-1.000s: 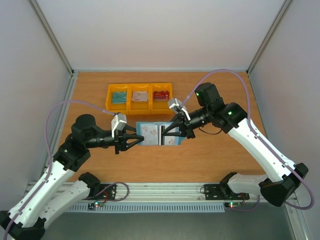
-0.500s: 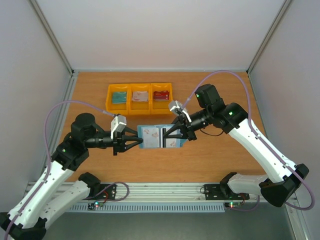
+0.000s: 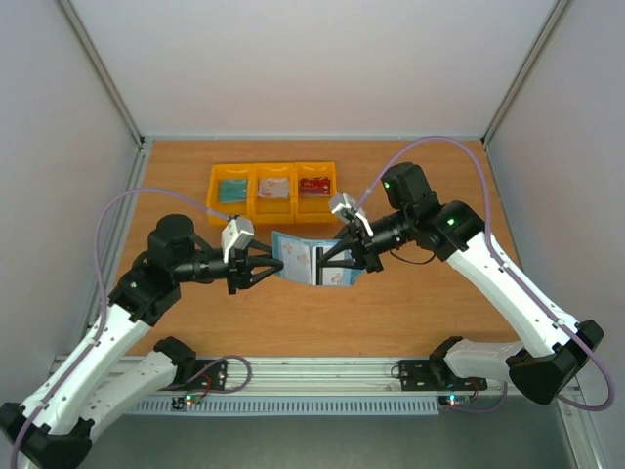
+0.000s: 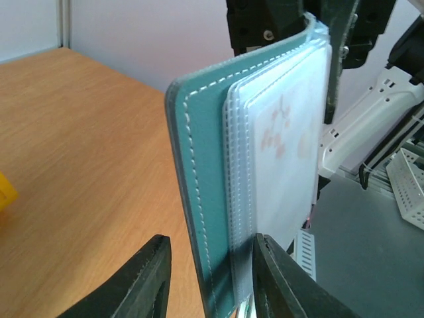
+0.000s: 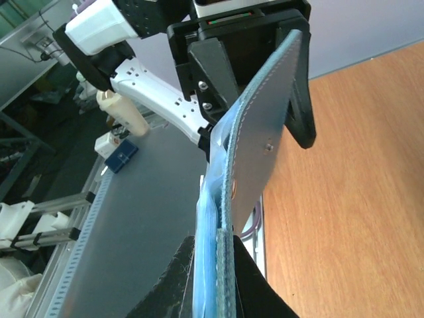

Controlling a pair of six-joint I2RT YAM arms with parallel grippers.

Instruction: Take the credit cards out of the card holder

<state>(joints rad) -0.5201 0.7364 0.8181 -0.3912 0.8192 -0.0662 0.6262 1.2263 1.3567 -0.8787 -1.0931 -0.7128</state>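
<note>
The teal-blue card holder (image 3: 305, 260) hangs open above the table between both grippers. My right gripper (image 3: 333, 257) is shut on its right half; the right wrist view shows the cover and clear sleeves (image 5: 265, 132) pinched between the fingers (image 5: 215, 246). My left gripper (image 3: 268, 266) is open and straddles the holder's left edge (image 4: 205, 165). One finger (image 4: 268, 265) touches the clear sleeves; the other (image 4: 149, 265) stands apart from the cover. A pale card with a dark stripe (image 3: 318, 262) sits in a sleeve. Another pale patterned card (image 4: 285, 132) shows behind the plastic.
Three joined yellow bins (image 3: 273, 209) stand at the back of the table. They hold a teal card (image 3: 232, 190), a whitish card (image 3: 274, 188) and a red card (image 3: 314, 185). Bare wooden table (image 3: 420, 303) lies below and around the grippers.
The right gripper still holds the card holder above the table. The left gripper has moved right, and its open jaws now straddle the holder's left edge.
</note>
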